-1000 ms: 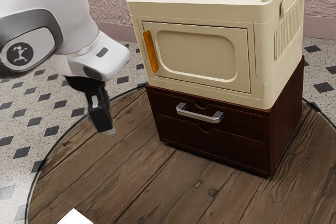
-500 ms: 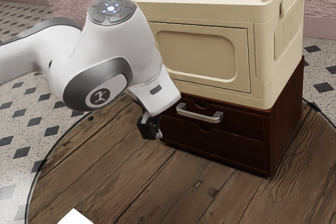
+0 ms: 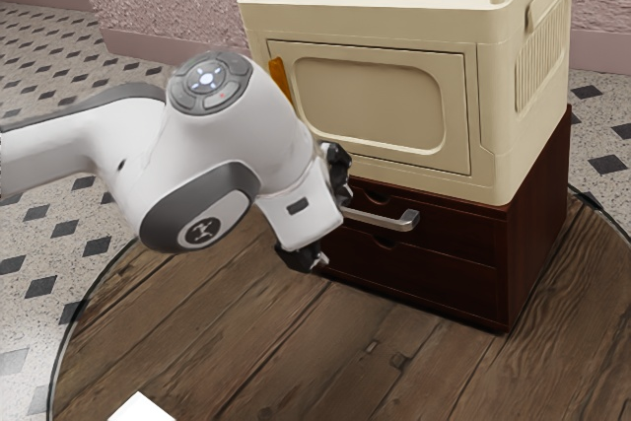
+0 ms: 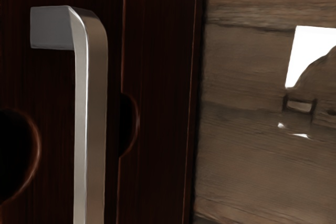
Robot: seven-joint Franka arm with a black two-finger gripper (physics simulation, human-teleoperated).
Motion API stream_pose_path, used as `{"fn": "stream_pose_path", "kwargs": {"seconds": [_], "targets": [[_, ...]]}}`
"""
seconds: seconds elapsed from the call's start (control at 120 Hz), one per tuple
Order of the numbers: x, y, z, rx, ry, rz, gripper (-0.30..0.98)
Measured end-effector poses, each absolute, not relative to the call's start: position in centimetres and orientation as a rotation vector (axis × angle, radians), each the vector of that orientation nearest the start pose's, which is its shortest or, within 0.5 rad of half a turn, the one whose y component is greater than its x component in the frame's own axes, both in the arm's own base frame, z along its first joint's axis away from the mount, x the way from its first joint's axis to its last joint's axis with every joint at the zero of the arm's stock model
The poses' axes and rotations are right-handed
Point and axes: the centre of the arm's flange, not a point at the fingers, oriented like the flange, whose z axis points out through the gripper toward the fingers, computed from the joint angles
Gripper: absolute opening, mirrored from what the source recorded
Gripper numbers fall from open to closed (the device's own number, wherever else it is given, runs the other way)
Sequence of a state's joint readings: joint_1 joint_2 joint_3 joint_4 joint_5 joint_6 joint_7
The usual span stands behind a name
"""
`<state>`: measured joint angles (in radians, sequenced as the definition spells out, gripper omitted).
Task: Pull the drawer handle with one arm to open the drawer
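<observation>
A spread-open pincer (image 3: pixel 331 225) reaches the metal handle (image 3: pixel 391 221) of a closed drawer (image 3: pixel 444 245), on a chest (image 3: pixel 537 219) near the round surface's (image 3: pixel 394 367) far edge. Gripping at the handle's end, toward the exterior view's left, could cause a slip or a skewed pull. The cream cabinet (image 3: pixel 380 103) stacked above may catch the upper finger, and the chest could slide instead of opening.

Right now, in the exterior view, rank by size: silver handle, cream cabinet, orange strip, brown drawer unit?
1. Cream cabinet
2. Brown drawer unit
3. Silver handle, orange strip: both partly hidden, order unsure.
</observation>
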<state>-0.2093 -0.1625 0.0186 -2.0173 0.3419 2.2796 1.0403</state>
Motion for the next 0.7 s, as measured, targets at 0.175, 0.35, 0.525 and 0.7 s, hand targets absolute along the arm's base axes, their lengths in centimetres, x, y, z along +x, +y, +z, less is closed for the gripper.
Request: {"fn": "stream_pose_path", "kwargs": {"seconds": [0.175, 0.35, 0.525, 0.7], "targets": [[55.4, -9.4, 54.6, -2.0, 1.757, -0.35, 0.69], [56.3, -9.0, 53.3, -1.978, 1.774, -0.346, 0.69], [56.3, -8.8, 52.5, -1.965, 1.792, -0.335, 0.69], [56.4, -8.8, 52.4, -1.952, 1.802, -0.336, 0.69]]}}
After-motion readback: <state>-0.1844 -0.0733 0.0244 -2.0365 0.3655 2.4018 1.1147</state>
